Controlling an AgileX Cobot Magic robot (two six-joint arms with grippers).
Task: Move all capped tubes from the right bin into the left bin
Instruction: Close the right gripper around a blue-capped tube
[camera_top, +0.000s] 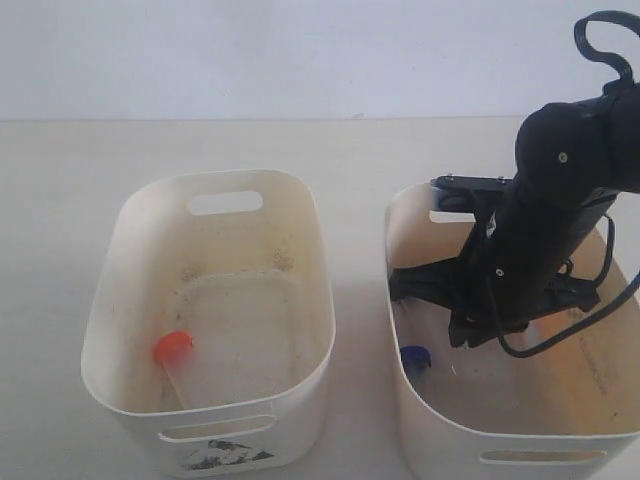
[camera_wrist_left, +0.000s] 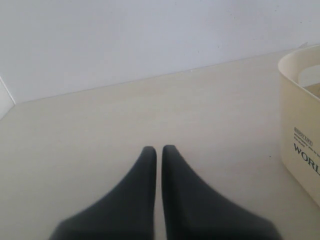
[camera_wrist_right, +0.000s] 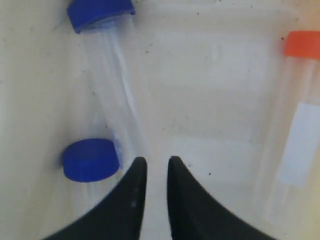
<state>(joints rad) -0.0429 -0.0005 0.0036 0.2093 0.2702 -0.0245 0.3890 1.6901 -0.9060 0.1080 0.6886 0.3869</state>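
in the right bin (camera_top: 440, 425), cream, i see a clear blue-capped tube (camera_wrist_right: 117, 85) lying aslant, a second blue cap (camera_wrist_right: 91, 159) beside it, and a labelled orange tube (camera_wrist_right: 294, 150) apart from them. the left bin (camera_top: 300, 195) holds one orange-capped tube (camera_top: 172, 347), near left.

Cream label-fronted plastic tub (camera_top: 120, 215) left, orange-capped clear tube (camera_top: 176, 360) in its near-left corner; plain cream plastic tub (camera_top: 425, 405) right, blue-capped clear tube (camera_top: 414, 358) inside near-left.
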